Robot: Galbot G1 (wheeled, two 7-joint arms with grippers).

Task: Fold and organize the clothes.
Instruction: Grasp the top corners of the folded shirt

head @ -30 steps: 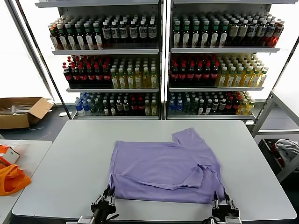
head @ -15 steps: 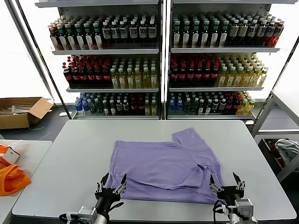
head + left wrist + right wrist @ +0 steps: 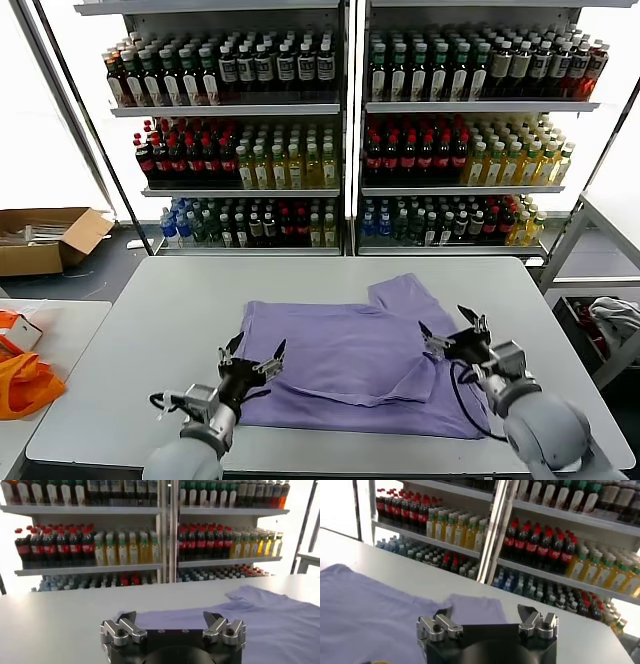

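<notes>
The lavender-purple T-shirt lies plain side up on the grey table, one sleeve pointing to the far right and a fold ridge across its near part. My left gripper is open and empty, hovering over the shirt's near left part. My right gripper is open and empty, over the shirt's right side by the folded-in sleeve. In the left wrist view the shirt spreads ahead of the open gripper. In the right wrist view the shirt lies beyond the open gripper.
Shelves of bottled drinks stand behind the table. An orange bag lies on a side table at the left. A cardboard box sits on the floor at the far left. A whitish-grey cloth bundle rests at the right.
Both grippers have risen from the table's near edge and moved forward over the shirt, left over its left part, right over its right side. The shirt has not moved.
</notes>
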